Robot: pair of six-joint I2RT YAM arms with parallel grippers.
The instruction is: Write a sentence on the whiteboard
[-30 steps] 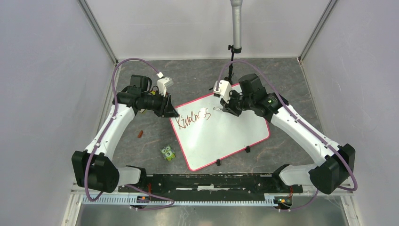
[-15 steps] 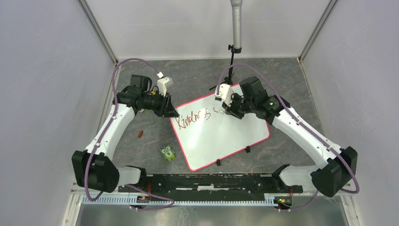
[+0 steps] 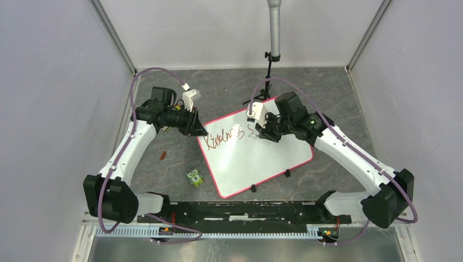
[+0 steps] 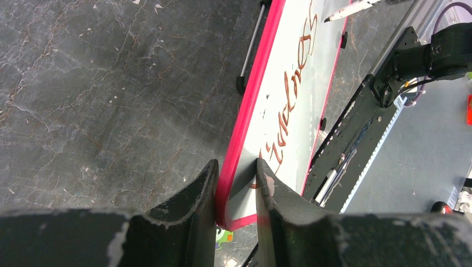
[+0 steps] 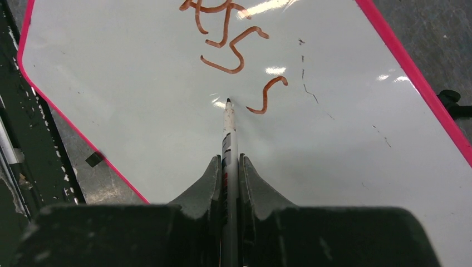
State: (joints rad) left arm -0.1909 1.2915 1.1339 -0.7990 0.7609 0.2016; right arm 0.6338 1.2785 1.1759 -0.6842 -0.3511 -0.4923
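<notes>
The whiteboard [image 3: 256,155] lies tilted on the dark table. The sentence [image 3: 224,136] reads "Kindness", with a lone "s" stroke to its right. My left gripper [image 3: 197,131] is shut on the whiteboard's left corner; in the left wrist view its jaws [image 4: 236,164] clamp the red frame [image 4: 245,111]. My right gripper [image 3: 261,131] is shut on a white marker [image 5: 229,133]. The marker tip [image 5: 228,101] is at the whiteboard [image 5: 139,83], just in front of the new "s" [image 5: 267,94]. I cannot tell if it touches.
A green owl toy [image 3: 194,177] and a small red-brown piece [image 3: 162,155] lie left of the board. A black stand under a grey pole [image 3: 268,71] is behind the board. A black rail [image 3: 245,210] runs along the near edge. Walls close three sides.
A new "s" stroke has appeared right of "Kindness". My right gripper has shifted slightly nearer with the marker. The left arm has not moved.
</notes>
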